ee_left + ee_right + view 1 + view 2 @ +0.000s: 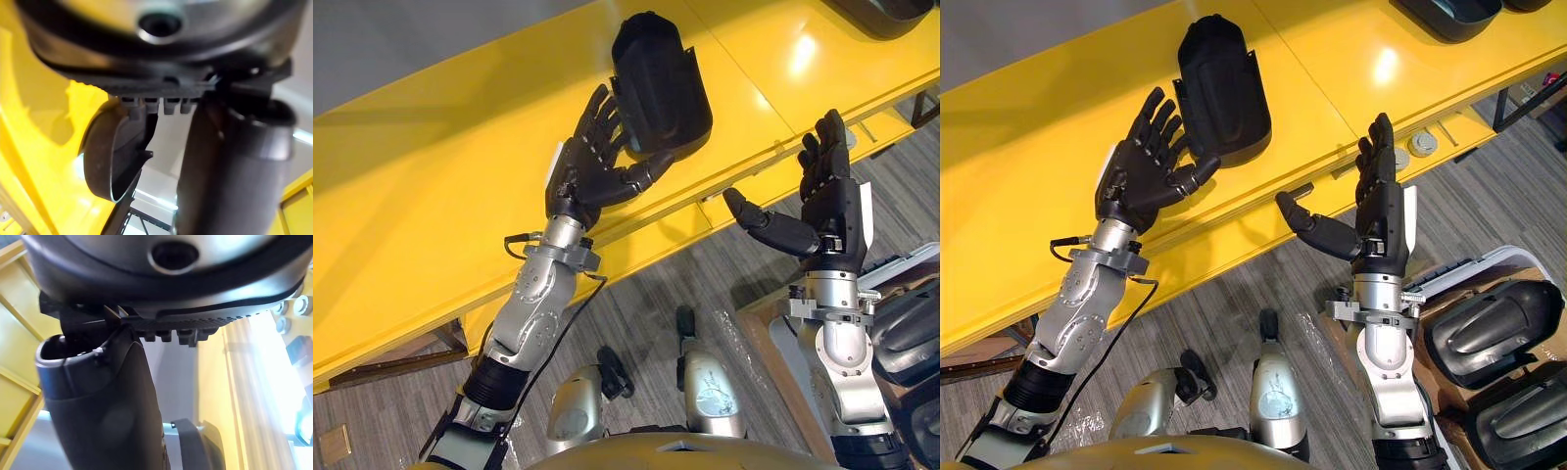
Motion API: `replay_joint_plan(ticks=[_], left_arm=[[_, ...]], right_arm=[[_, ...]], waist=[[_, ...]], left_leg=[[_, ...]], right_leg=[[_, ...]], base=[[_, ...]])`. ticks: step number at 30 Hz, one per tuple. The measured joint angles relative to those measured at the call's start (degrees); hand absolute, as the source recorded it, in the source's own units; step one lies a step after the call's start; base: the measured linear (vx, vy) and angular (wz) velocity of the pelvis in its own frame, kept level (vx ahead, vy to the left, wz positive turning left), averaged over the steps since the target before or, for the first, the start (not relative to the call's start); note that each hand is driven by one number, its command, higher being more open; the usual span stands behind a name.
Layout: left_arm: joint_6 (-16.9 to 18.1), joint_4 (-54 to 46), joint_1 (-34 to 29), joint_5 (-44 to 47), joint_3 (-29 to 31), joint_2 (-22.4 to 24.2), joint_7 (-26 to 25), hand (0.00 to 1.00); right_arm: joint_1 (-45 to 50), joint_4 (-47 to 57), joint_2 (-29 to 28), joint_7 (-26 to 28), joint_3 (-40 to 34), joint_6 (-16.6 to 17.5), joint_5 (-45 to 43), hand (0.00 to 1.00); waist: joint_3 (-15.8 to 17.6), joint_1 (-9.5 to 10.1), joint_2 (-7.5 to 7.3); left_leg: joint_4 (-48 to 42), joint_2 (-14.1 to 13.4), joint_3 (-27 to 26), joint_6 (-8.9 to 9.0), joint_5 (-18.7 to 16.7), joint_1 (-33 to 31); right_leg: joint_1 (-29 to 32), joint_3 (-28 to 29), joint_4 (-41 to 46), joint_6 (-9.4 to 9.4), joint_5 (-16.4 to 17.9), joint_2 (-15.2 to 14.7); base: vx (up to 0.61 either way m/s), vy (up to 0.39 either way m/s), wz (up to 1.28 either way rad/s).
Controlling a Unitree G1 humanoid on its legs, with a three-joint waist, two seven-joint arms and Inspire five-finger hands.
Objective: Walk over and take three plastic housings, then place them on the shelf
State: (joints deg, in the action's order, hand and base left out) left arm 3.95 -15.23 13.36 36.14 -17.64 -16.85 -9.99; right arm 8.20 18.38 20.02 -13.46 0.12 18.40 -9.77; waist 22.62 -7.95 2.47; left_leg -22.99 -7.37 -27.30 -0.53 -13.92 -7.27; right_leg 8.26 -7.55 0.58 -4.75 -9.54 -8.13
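A black plastic housing point(661, 83) point(1224, 88) lies on the yellow shelf point(431, 196). My left hand point(597, 162) point(1146, 166) is open just beside it, fingers straight along its left edge and the thumb reaching under its near end. In the left wrist view the housing point(112, 156) shows past the thumb. My right hand point(822, 206) point(1376, 211) is open and holds nothing, with the thumb spread. It hovers at the shelf's front edge, to the right of the housing.
Two more black housings point(1494, 328) point(1518, 416) lie in a box on the floor at lower right. Another dark housing point(1449, 15) sits at the far right of the shelf. Small round parts point(1420, 144) rest on a lower ledge.
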Motion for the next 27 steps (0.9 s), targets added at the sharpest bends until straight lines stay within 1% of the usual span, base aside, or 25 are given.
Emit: replay_joint_plan(ticks=[4,10,14,16,19,21,22,25,27], left_arm=[[0.87,-0.27,-0.05,0.27,-1.05,0.03,1.07,1.0],[1.27,-0.95,-0.01,2.51,-2.88,0.17,4.61,1.0],[1.35,-1.14,0.18,2.51,-3.51,0.42,5.22,1.0],[1.39,-1.15,0.4,2.49,-3.59,0.87,5.11,1.0],[2.33,-1.27,0.99,2.12,-4.19,1.28,3.72,1.0],[2.55,-1.48,2.36,1.44,-4.36,1.3,1.25,1.0],[2.82,-1.48,2.57,1.45,-4.28,1.3,0.89,1.0],[4.98,-1.52,2.68,1.51,-3.89,1.73,0.55,1.0],[7.0,-1.56,3.02,1.51,-3.61,2.44,0.57,1.0]], right_arm=[[-0.03,-0.02,0.0,0.04,0.66,0.01,0.03,1.0],[-0.03,-0.09,-0.02,0.05,0.67,0.01,0.02,1.0],[-0.12,-0.24,-0.02,-0.01,1.4,0.0,0.35,1.0],[-0.25,-0.42,-0.03,0.01,2.31,0.0,0.55,1.0],[-1.0,-1.77,-0.05,0.04,3.34,0.01,2.87,1.0],[-2.08,-3.2,-0.05,-0.42,3.77,-0.23,5.34,1.0],[-2.37,-3.34,-0.05,-0.61,3.93,-0.27,5.94,1.0],[-3.62,-3.58,-0.01,-2.28,3.93,-0.71,9.69,1.0],[-5.67,-4.18,0.26,-5.21,3.8,-1.81,13.27,1.0]], waist=[[0.36,-0.04,0.03],[0.67,-0.21,-0.11],[0.68,-0.2,-0.14],[0.68,-0.19,-0.14],[0.72,-0.12,-0.21],[0.74,0.02,-0.26],[0.75,0.08,-0.26],[0.8,0.08,-0.37],[0.89,0.2,-0.56]], left_leg=[[0.25,0.07,0.07,-0.03,0.2,-0.48],[1.31,0.33,0.38,0.1,0.82,-0.47],[2.25,0.72,0.6,0.12,1.36,-0.25],[2.38,0.77,0.73,0.12,1.49,-0.26],[2.7,0.93,0.95,0.04,1.78,-0.21],[3.14,1.11,1.22,0.02,2.12,-0.22],[3.17,1.14,1.32,0.04,2.17,-0.24],[3.14,1.14,1.78,0.1,2.29,-0.3],[3.02,1.14,2.3,0.09,2.37,-0.48]], right_leg=[[0.66,-0.07,0.23,0.07,0.03,-0.04],[0.75,-0.5,0.03,-0.05,-0.07,-0.01],[0.76,-0.76,-0.05,0.04,0.0,-0.13],[0.74,-0.95,-0.06,0.07,0.02,-0.16],[0.62,-1.24,-0.05,0.09,0.03,-0.27],[0.58,-1.54,-0.03,0.12,0.05,-0.42],[0.55,-1.64,-0.03,0.12,0.05,-0.44],[0.33,-2.03,0.0,0.15,0.07,-0.46],[0.11,-2.62,0.0,0.18,0.09,-0.53]], base=[[-0.03,-0.001,0.02],[0.0,0.003,0.03],[0.0,0.005,0.05],[-0.01,0.008,0.05],[-0.04,0.007,0.05],[-0.05,0.002,0.06],[-0.05,0.0,0.06],[-0.04,0.001,0.06],[-0.04,0.004,0.11]])
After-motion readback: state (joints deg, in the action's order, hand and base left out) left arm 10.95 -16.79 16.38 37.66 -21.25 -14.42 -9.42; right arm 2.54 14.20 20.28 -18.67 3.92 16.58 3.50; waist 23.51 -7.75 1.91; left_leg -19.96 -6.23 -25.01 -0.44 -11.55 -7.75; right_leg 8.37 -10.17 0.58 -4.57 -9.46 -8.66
